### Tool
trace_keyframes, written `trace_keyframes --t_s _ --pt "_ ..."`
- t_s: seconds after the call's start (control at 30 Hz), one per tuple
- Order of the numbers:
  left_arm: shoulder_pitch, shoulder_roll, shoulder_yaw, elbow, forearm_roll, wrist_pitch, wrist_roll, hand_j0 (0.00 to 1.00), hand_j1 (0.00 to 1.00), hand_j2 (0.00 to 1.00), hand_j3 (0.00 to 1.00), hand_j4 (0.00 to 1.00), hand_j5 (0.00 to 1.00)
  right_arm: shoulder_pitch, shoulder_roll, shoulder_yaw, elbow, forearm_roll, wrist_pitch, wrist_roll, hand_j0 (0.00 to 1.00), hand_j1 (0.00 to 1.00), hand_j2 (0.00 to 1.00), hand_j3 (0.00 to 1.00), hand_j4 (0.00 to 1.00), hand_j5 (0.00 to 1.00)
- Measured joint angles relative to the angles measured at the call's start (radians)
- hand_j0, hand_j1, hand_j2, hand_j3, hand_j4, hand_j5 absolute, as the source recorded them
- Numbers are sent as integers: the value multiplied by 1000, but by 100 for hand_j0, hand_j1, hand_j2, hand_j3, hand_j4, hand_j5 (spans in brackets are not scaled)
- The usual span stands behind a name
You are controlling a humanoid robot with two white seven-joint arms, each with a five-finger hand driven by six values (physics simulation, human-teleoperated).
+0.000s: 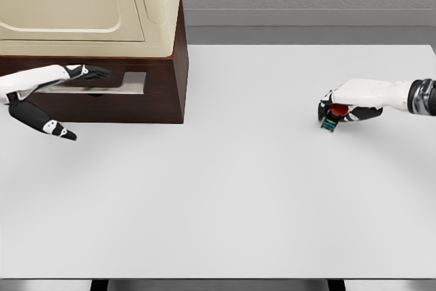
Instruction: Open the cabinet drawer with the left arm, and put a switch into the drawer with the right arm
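Early in the task, by the look of it: drawer [102,86] of the cabinet [129,46] at the worktop's [231,195] far left corner barely out, if at all. Left robot hand [71,76] flat at the drawer's metal handle [126,83], fingers spread, thumb hanging below, gripping nothing. Right robot hand [340,108] near the right edge, fingers curled around the switch [331,122]. Next, probably: hooking the handle and pulling toward the front edge.
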Motion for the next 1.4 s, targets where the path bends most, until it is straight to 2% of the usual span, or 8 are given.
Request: trace_keyframes --t_s 0.3,0.7,0.97,1.17,1.4 --pt "11 -11 8 12 -6 17 0 100 100 100 100 100 100 -23 6 -1 -46 1 0 0 48 48 48 48 48 48" --pt "38 -11 12 10 0 17 1 100 100 100 100 100 100 -55 7 2 -209 1 -1 0 48 48 48 48 48 48" --pt "72 0 23 -5 37 18 8 100 100 100 100 100 100 -109 14 21 -313 -2 -1 1 48 48 48 48 48 48" --pt "87 8 26 -20 38 16 22 100 100 100 100 100 100 -206 61 85 -352 -8 -1 0 48 48 48 48 48 48" --pt "87 54 25 -45 88 13 -45 100 100 100 100 100 100 -244 110 122 -389 -12 -1 1 48 48 48 48 48 48"
